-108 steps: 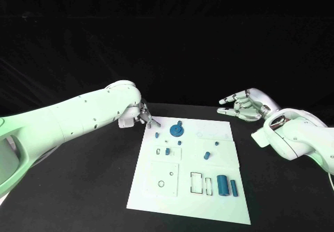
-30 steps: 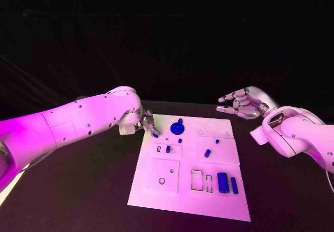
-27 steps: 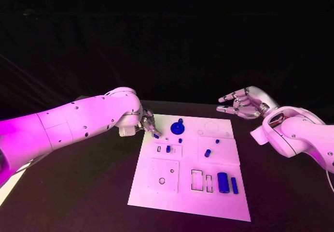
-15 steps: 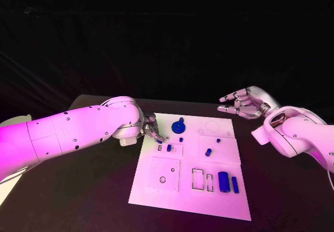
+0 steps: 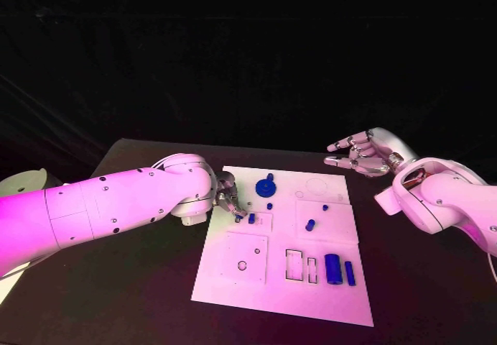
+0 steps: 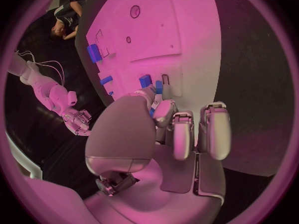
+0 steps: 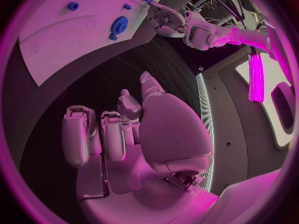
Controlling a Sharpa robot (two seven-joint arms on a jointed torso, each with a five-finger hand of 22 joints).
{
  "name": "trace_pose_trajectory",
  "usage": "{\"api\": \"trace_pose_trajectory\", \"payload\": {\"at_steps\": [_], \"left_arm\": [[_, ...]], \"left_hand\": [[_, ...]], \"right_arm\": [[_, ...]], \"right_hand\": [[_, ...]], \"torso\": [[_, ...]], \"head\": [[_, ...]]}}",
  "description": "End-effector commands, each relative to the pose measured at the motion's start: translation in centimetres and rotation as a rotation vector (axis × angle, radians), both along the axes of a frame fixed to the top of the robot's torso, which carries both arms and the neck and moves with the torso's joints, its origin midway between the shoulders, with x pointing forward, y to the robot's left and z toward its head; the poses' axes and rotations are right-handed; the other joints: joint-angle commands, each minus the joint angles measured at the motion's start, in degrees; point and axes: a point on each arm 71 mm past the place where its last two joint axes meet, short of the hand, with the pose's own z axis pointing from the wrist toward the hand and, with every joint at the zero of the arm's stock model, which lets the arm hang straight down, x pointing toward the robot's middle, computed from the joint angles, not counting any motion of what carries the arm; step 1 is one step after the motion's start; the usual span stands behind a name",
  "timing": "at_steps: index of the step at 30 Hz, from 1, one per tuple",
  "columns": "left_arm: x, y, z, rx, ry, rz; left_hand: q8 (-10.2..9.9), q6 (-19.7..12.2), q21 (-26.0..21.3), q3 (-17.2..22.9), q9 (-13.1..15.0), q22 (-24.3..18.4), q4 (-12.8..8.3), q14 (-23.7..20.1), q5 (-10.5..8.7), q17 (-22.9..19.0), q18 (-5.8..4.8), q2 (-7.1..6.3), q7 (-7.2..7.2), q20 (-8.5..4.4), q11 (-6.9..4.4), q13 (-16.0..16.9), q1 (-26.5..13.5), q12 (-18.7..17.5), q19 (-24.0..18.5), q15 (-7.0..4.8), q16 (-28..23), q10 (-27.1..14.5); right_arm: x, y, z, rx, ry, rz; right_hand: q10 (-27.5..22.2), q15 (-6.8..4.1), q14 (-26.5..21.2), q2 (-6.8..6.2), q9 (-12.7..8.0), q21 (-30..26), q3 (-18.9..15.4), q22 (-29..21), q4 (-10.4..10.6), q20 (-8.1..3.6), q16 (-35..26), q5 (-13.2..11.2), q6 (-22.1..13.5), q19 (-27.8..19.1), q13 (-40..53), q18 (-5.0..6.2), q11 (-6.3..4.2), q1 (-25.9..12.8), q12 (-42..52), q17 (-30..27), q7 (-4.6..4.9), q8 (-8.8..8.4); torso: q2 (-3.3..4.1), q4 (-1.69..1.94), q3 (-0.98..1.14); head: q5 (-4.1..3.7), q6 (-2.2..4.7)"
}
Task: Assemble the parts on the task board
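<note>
My left robot hand (image 5: 226, 203) pinches a small blue part (image 6: 156, 100) over the task board's (image 5: 271, 287) far-left slots. My right robot hand (image 5: 359, 155) hovers open past the board's far-right corner. No readable writing.

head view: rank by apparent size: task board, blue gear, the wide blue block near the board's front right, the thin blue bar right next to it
1. task board
2. wide blue block and blue gear: look alike in extent, not ranked
3. thin blue bar, about as long as the block, much narrower
</note>
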Motion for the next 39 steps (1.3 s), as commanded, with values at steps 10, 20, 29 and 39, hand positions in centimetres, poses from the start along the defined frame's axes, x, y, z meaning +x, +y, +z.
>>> {"api": "trace_pose_trajectory", "payload": {"at_steps": [10,20,29,39], "left_arm": [[-0.04,-0.17,-0.20,0.078,-0.007,-0.045],[-0.18,-0.07,-0.35,0.102,0.016,-0.064],[-0.24,0.10,-0.44,0.118,0.030,-0.068],[-0.26,-0.02,-0.48,0.118,0.037,-0.070]], "left_hand": [[-0.11,0.68,0.36,6.67,1.25,9.84,-5.94,6.03,0.33,15.05,-0.30,-0.89,-0.61,-0.39,-0.07,0.03,0.22,-0.02,3.86,-0.26,0.18,0.44],[-0.18,0.79,0.41,6.94,1.19,9.90,-6.07,6.03,0.33,15.05,-0.32,-1.11,-0.59,-0.38,-0.05,0.08,0.21,0.02,3.88,-0.24,0.18,0.50],[-0.20,0.85,0.42,7.03,1.16,9.92,-6.12,6.03,0.33,15.05,-0.32,-1.19,-0.58,-0.37,-0.05,0.13,0.19,0.05,3.89,-0.23,0.18,0.54],[-0.23,0.97,0.38,7.19,1.12,9.88,-6.13,6.03,0.33,15.05,-0.31,-1.25,-0.57,-0.36,-0.03,0.12,0.09,0.05,3.87,-0.22,0.18,0.57]], "right_arm": [[-0.06,0.20,-0.07,-0.003,0.001,0.020],[-0.06,0.19,-0.09,-0.003,0.001,0.020],[-0.06,0.19,-0.11,-0.003,0.002,0.020],[-0.08,0.26,-0.11,-0.002,0.001,0.023]], "right_hand": [[0.08,-0.51,4.93,0.56,0.01,-0.19,-0.34,-0.05,0.12,-0.09,-0.34,0.20,0.24,-0.42,-0.07,0.83,-0.24,0.19,-0.24,11.04,0.06,0.05],[0.09,-0.51,4.94,0.54,0.01,-0.19,-0.38,-0.05,0.13,-0.10,-0.33,0.20,0.23,-0.42,-0.06,0.83,-0.24,0.19,-0.21,11.05,0.07,0.05],[0.09,-0.51,4.94,0.54,0.01,-0.19,-0.38,-0.05,0.13,-0.10,-0.33,0.20,0.23,-0.42,-0.06,0.83,-0.24,0.19,-0.21,11.05,0.07,0.05],[0.09,-0.51,4.94,0.54,0.01,-0.19,-0.38,-0.05,0.13,-0.10,-0.33,0.20,0.23,-0.42,-0.06,0.83,-0.24,0.19,-0.21,11.05,0.07,0.05]], "torso": [[-0.01,-0.03,0.07],[-0.02,-0.01,0.07],[-0.03,0.01,0.07],[-0.01,-0.07,0.11]], "head": [[0.17,-0.43],[0.18,-0.61],[0.23,-0.77],[0.35,-0.86]]}}
